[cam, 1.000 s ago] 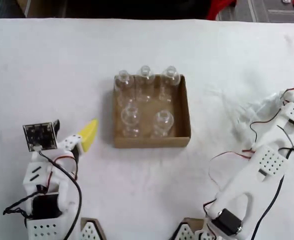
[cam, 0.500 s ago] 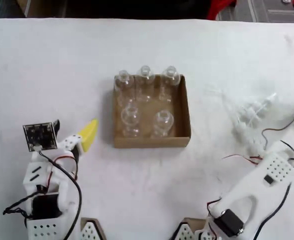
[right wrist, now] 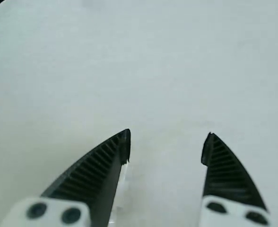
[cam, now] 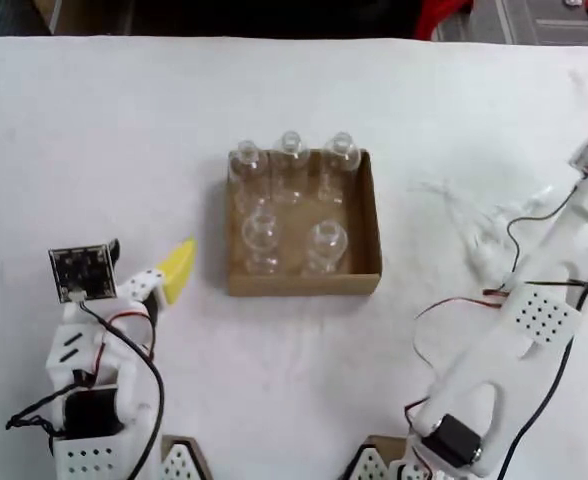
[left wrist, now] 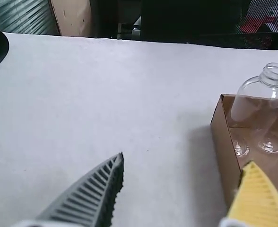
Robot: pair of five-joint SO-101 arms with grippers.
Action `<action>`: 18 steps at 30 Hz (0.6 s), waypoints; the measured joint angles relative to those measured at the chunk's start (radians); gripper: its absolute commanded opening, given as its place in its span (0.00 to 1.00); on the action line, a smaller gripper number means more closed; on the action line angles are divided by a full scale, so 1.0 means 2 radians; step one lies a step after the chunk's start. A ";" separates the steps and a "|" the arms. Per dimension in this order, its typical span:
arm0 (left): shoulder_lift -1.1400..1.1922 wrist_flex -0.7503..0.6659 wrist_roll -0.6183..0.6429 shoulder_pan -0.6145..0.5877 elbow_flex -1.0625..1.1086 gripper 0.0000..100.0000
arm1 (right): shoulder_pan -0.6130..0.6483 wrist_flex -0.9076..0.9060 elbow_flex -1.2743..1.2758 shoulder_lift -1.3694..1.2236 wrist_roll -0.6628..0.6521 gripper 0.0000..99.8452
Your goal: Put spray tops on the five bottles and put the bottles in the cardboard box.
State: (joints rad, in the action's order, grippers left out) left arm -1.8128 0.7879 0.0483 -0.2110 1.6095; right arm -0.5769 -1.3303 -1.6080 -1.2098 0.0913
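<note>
While five bottles (cam: 290, 150) stand uncapped in the cardboard box (cam: 371, 215), spray tops (cam: 486, 238) lie on the surface (cam: 124, 130) beside it. The left gripper (left wrist: 185, 161) and right gripper (right wrist: 167, 135) both have fingers wide, empty — the right arm (cam: 534, 320) has swung outward.

White table (cam: 104, 130); dark room (left wrist: 186, 19) behind; brown panel (left wrist: 73, 16).

After pulling back, the right arm (cam: 534, 318) stretches out again along the table's right edge, beside the spray tops (cam: 479, 240).
</note>
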 measured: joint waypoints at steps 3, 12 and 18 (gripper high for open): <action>0.000 0.000 0.000 0.000 0.000 0.36 | 0.020 -0.006 0.000 0.007 0.000 0.22; 0.000 0.000 0.000 0.000 0.000 0.36 | 0.040 0.008 0.000 -0.012 0.024 0.22; 0.000 0.000 0.000 0.000 0.000 0.36 | 0.041 -0.008 0.003 -0.051 0.028 0.22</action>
State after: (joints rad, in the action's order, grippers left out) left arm -1.8128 0.7879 0.0483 -0.2110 1.6095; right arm -0.4941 -1.3472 -1.6019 -1.3126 0.1481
